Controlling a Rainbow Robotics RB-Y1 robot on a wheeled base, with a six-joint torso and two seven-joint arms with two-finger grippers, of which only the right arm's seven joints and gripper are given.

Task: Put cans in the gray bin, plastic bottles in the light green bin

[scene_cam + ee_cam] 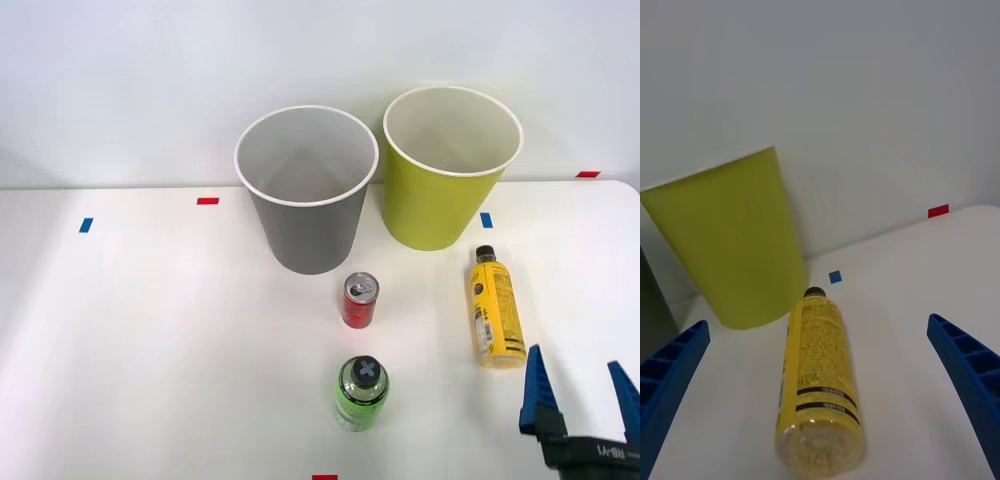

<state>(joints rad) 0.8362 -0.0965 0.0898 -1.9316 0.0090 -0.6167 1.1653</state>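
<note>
Nearest your lens, the right arm's blue ribbed two-finger gripper (582, 400) is hanging just short of the slim yellow plastic bottle with the black cap (820, 390), its fingers (670, 375) spread wide apart and holding nothing. That bottle is lying on its side on the white table (150, 350), base toward the gripper and cap pointing at the tall tapered yellow-green bin with the white rim (440, 200), so you are likely lining up to straddle its body and carry it a short way forward. To its left, the bright green plastic bottle with the dark gray cap (361, 392) is standing upright, and just beyond that the small red metal can with the silver top (360, 299) is standing close in front of the tall tapered gray bin with the white rim (310, 210). The two bins are sitting side by side near the back wall, almost touching, gray on the left. As far as you can see into them, both pale insides are looking bare, though their floors are hidden. Small red and blue tape marks (207, 201) are dotting the tabletop, apparently as placement guides.
</note>
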